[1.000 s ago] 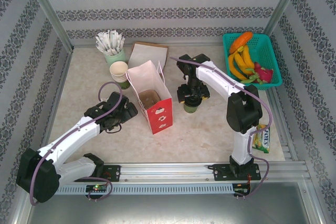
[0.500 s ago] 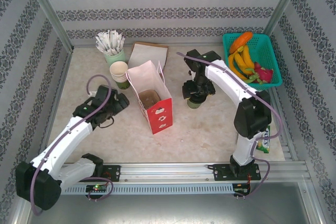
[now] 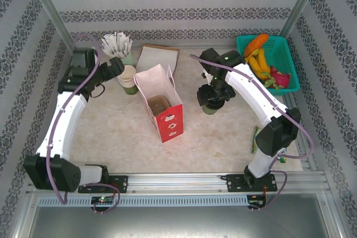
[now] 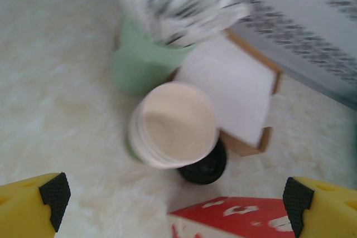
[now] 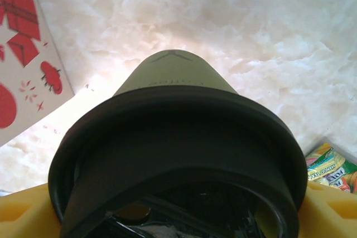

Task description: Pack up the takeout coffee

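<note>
— Item: takeout coffee (image 3: 211, 107). Location?
— Right of the paper bag (image 3: 163, 104), apart from it, between the right gripper's (image 3: 214, 99) fingers, which pinch its black lid.
— Long axis?
— Vertical: lid up, base down.
— Left gripper (image 4: 175, 194)?
— Spread wide, empty, above the stacked cream cups (image 4: 174, 126).

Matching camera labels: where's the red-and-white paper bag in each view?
Top external: red-and-white paper bag stands open at table centre.
Left wrist: bag's red printed edge, bottom centre.
Right wrist: bag's printed side, left edge.
Shared landmarks: takeout coffee right of the bag (top, right wrist); stack of cream cups just beyond it (top, left wrist).
</note>
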### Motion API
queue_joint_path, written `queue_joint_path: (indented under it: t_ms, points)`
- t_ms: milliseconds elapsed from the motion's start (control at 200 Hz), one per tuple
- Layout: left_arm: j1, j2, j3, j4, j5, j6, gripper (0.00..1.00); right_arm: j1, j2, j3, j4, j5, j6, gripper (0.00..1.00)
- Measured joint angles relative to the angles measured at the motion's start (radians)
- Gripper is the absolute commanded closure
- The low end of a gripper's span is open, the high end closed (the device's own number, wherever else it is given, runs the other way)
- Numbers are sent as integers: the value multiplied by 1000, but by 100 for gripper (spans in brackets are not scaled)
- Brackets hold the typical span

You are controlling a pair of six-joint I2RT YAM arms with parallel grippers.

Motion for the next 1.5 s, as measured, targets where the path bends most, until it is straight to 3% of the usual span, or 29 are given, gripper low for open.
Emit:
queue_joint_path:
  t_ms: [130,330,629,779,1049,1269,1499]
  points:
    - [-10,135,184,-31,187,195,3,34,-8,63,-49,2,0,41]
    - [-102,277,352,-171,332,500,7,57,-48,137,-112,27,7,41]
    - [-173,451,544,-391,385,766,22,67,-90,182,-148,43,29,42]
    - [-203,512,592,-463,336,820,53,86,-96,197,-148,47,37,42]
    - [-229,529,596,-480,338,847,82,110,-114,272,-148,68,60,43]
    - [-303,526,594,-480,332,844,88,125,-126,349,-148,68,63,43]
    - [-316,521,590,-480,317,737,89,169,-131,475,-148,56,67,44]
